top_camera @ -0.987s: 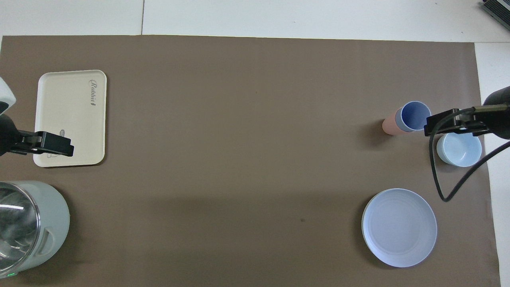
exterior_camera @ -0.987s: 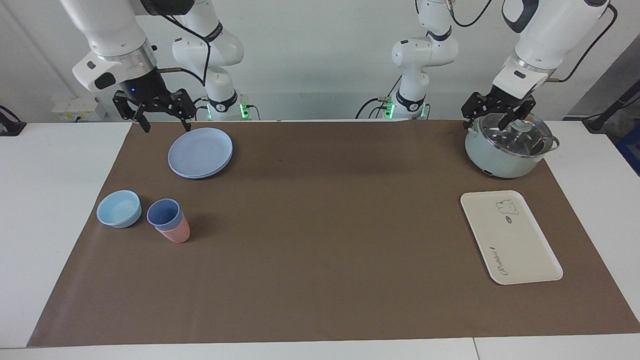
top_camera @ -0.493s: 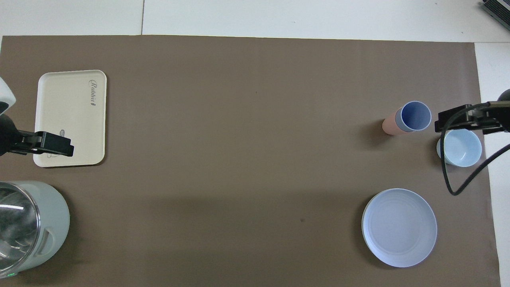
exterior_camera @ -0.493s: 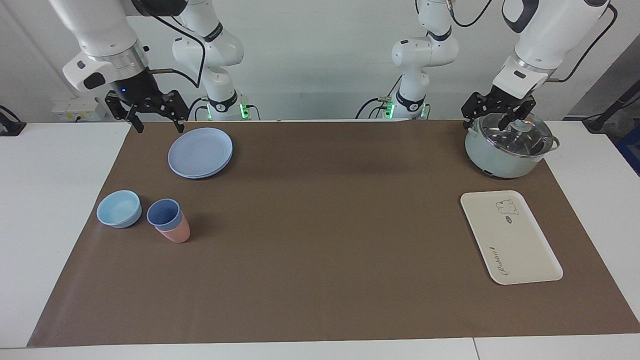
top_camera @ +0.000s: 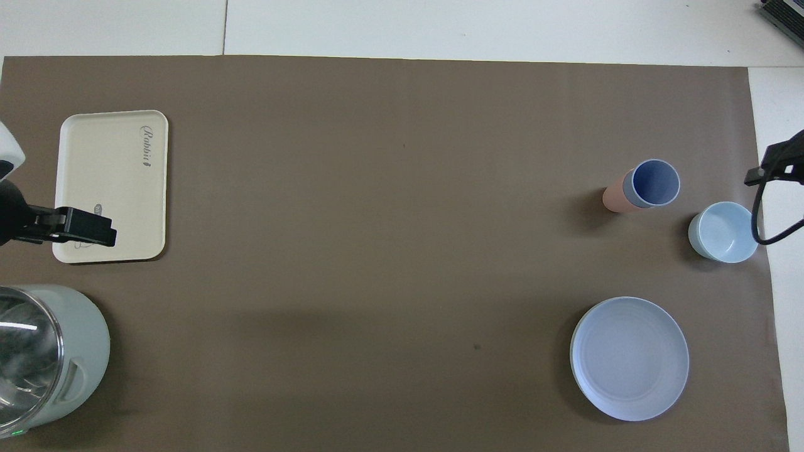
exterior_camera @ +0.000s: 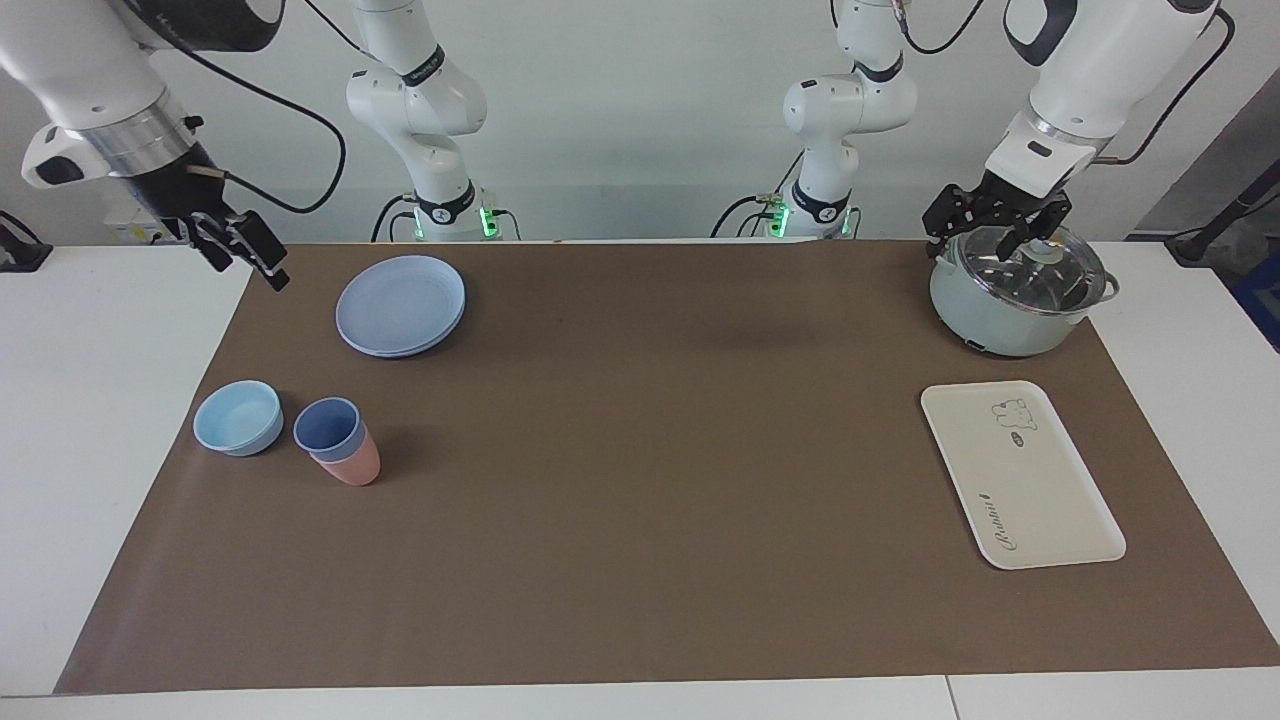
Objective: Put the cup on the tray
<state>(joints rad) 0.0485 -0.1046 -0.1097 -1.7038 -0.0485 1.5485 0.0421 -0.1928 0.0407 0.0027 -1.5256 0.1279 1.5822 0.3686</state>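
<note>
The periwinkle-blue cup [exterior_camera: 322, 424] [top_camera: 655, 182] sits nested inside a pink cup [exterior_camera: 357, 467] [top_camera: 613, 198] on the brown mat, toward the right arm's end of the table. The cream tray [exterior_camera: 1040, 500] [top_camera: 100, 176] lies flat and bare toward the left arm's end. My right gripper [exterior_camera: 248, 260] [top_camera: 769, 167] hangs in the air over the mat's edge by the light-blue bowl, well apart from the cup and holding nothing. My left gripper [exterior_camera: 985, 235] [top_camera: 81, 226] waits open high above the tray.
A light-blue bowl [exterior_camera: 238, 417] [top_camera: 722, 232] stands beside the nested cups. A round blue plate [exterior_camera: 400, 305] [top_camera: 629, 358] lies nearer the robots than the cups. A pale green pot [exterior_camera: 1015, 300] [top_camera: 38, 358] with a glass lid stands nearer the robots than the tray.
My right gripper has swung from above the light-blue bowl outward toward the right arm's end of the table, turning as it went. The left arm, cups and tray have not moved.
</note>
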